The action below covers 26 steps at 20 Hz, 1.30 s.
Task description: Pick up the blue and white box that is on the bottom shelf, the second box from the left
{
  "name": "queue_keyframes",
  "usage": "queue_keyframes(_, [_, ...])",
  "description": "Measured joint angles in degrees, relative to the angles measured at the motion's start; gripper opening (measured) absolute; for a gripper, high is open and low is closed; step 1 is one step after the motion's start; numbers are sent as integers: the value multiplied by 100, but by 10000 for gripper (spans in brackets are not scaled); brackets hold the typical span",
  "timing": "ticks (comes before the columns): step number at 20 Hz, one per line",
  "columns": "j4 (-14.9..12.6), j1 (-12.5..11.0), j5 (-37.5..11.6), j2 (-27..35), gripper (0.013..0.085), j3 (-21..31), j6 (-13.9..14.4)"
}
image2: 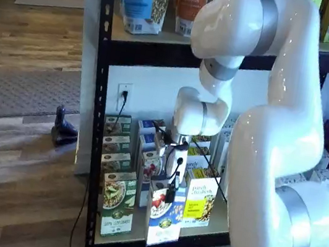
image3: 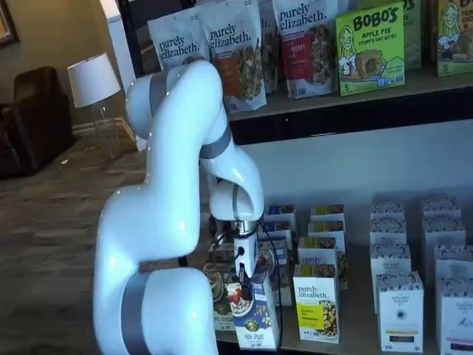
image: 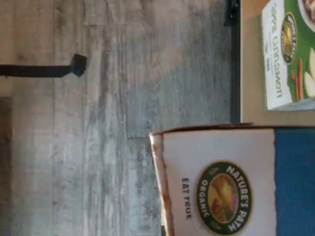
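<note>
White xArm (image2: 273, 147) fills the right half of one shelf view and the left half of the other (image3: 170, 222), wrist pointing down over the front row of cartons. Black metal rack (image2: 98, 88) runs up the left-centre of the frame; bottom shelf (image2: 134, 235) is the pale board low in frame, edged by a black beam. Blue and white box (image2: 165, 214) hangs from the gripper, out past the shelf's front edge, lower centre in both shelf views (image3: 251, 318), just ahead of its row, directly under the wrist. Green-and-white carton (image2: 117, 204) is just beside it toward frame left, yellow carton (image2: 198, 204) toward frame right. Gripper (image2: 171, 190) sits at the box's top edge; the jaws look side-on and dark against cables, but they have closed on the box. Wrist view shows the box's (image: 231, 191) white panel and green emblem close up.
</note>
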Motion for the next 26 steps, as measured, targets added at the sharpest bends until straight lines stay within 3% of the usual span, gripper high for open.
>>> queue_keyframes(5, [29,22,53,-573,490,518,1])
queue_keyframes(12, [-332,152,120,-1360,490,1204,461])
queue_keyframes(19, [-136,276,279,-2007,490,1667,425])
queue_keyframes(26, [-197,331,358,-2457,490,2007,542])
